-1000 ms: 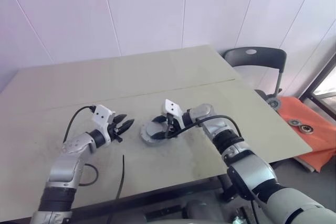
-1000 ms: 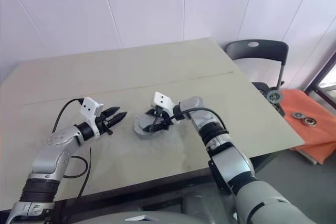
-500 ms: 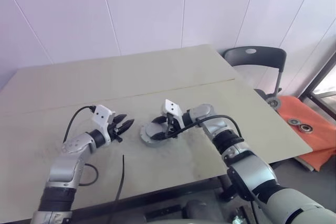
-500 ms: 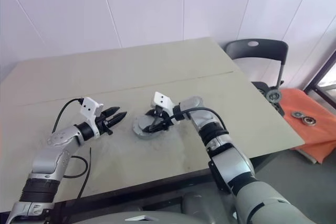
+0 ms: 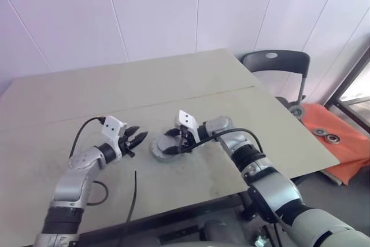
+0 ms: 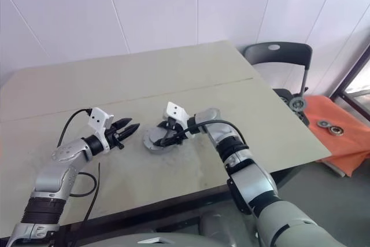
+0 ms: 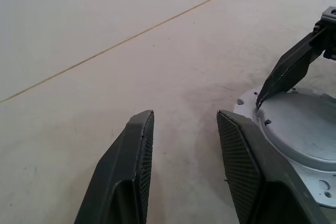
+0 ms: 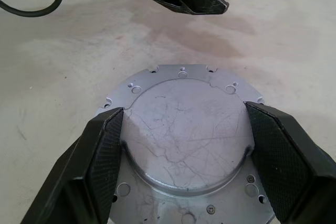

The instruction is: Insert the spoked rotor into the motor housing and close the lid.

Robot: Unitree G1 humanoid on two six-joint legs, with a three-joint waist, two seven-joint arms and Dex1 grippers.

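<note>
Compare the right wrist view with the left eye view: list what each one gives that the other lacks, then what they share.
Right wrist view: small holes around the flange of the grey metal disc and fine scratches on its raised centre, which the right gripper brackets with its fingers. Left eye view: the whole table, a chair beyond it, and an orange mat carrying round parts. Shared: the disc, the right gripper on it, and the open, empty left gripper close by.
</note>
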